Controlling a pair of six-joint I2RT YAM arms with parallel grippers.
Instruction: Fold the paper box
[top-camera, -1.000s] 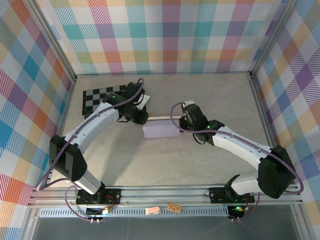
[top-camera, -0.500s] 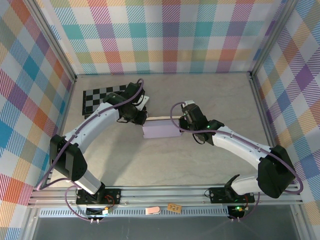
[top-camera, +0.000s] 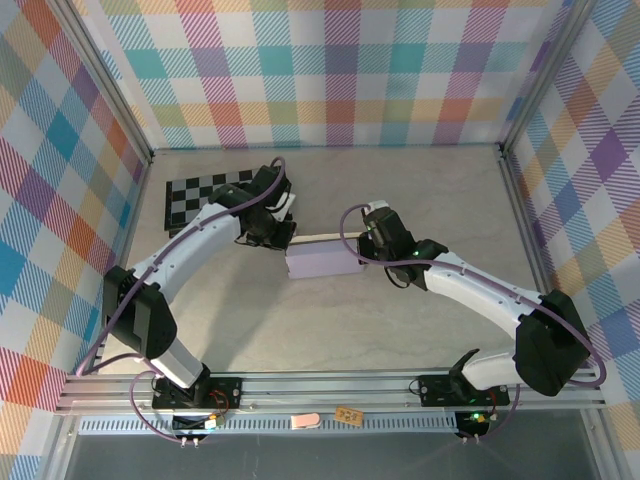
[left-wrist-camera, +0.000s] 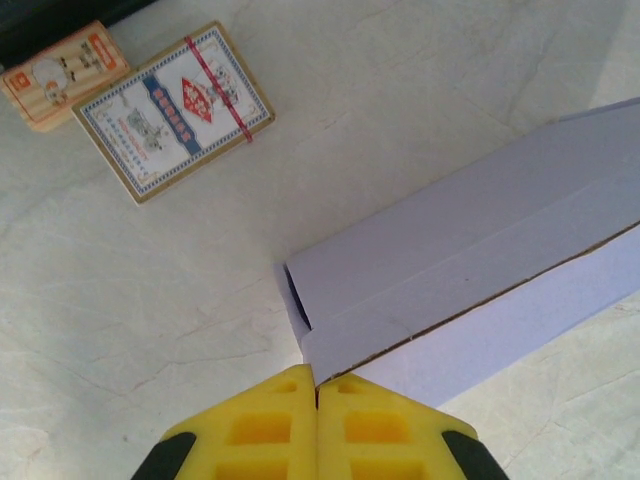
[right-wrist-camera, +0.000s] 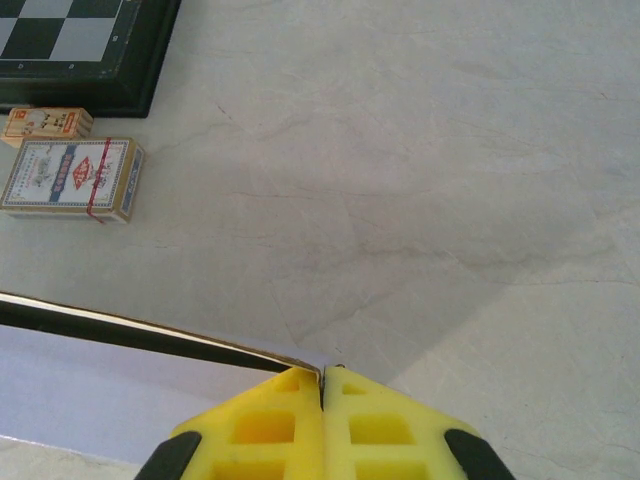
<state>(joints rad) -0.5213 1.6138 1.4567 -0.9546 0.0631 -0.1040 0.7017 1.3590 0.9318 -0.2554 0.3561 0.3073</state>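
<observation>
Bright, even light, soft shadows on the table (top-camera: 330, 330), all views sharp.

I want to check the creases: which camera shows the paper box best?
Left wrist: the paper box lies close, with its creases and open end plain. Top external shows it small and far off; right wrist shows a strip of it at the lower left.

Plaid walls (top-camera: 340, 70) surround a seemingly marble tabletop (top-camera: 400, 180)

One paper box (top-camera: 322, 262), one checkerboard (top-camera: 200, 195), one banded card pack (left-wrist-camera: 176, 108), one small tan pack (left-wrist-camera: 62, 75).
</observation>
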